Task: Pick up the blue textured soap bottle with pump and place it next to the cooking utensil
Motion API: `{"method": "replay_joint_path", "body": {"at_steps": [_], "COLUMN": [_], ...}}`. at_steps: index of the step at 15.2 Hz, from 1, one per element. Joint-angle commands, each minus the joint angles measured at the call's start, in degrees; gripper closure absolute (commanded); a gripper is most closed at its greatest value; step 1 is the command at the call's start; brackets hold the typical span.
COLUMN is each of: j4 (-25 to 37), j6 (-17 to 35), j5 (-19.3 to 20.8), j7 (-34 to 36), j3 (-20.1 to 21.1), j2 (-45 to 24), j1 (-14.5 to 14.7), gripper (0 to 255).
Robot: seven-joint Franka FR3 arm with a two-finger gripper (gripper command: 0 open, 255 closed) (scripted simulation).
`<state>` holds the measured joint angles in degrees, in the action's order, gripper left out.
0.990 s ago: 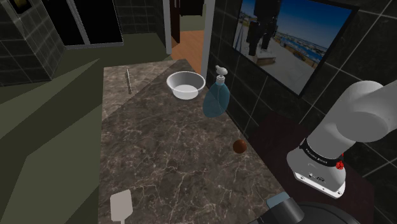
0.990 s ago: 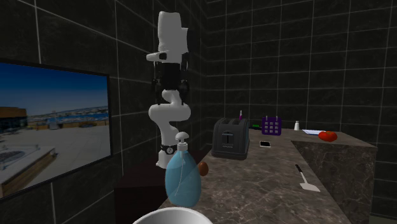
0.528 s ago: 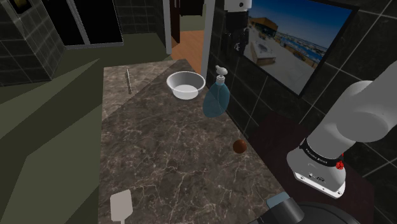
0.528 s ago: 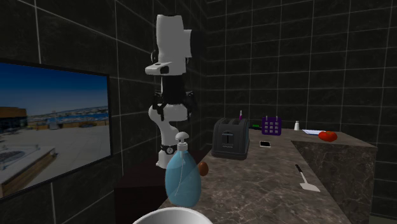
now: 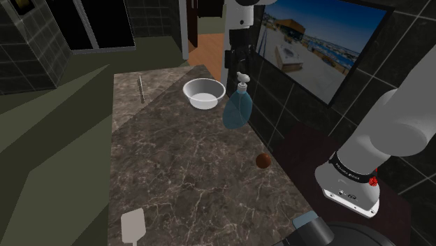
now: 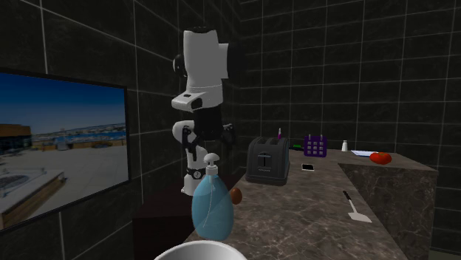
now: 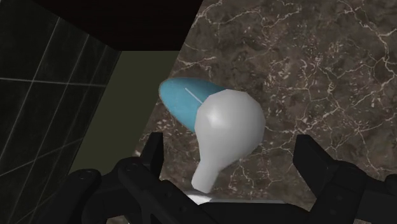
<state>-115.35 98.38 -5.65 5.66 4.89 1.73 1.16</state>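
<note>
Soap bottle [image 5: 237, 112] upright on counter [image 5: 182, 164], white bowl [image 5: 204, 94] just beside, end effector [image 7: 232, 156] spread wide above it

Bottle [image 5: 237, 112] stands on counter [image 5: 182, 161] beside the bowl [image 5: 204, 94].

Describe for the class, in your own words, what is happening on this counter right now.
A white robot arm holds its black gripper above the blue soap bottle, fingers open on either side of the white pump and not touching it. The bottle stands upright on the dark marble counter, beside a white bowl. It is not yet picked up; the white spatula lies at the counter's other end.
</note>
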Motion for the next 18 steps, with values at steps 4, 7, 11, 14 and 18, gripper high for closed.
{"method": "replay_joint_path", "body": {"at_steps": [4,7,11,14,18], "j4": [-3.66,-3.64,-3.64,-3.64,-3.64], "j6": [3.67,3.67,3.67,3.66,3.66], "j5": [-0.18,-0.18,-0.18,-0.18,-0.18], "j7": [-0.12,-0.12,-0.12,-0.12,-0.12], "j3": [0.15,0.15,0.15,0.15,0.15], "j2": [-0.02,-0.03,-0.03,-0.03,-0.03], "j1": [0.14,0.14,0.14,0.14,0.14], "gripper": [0,0,0,255,255]}}
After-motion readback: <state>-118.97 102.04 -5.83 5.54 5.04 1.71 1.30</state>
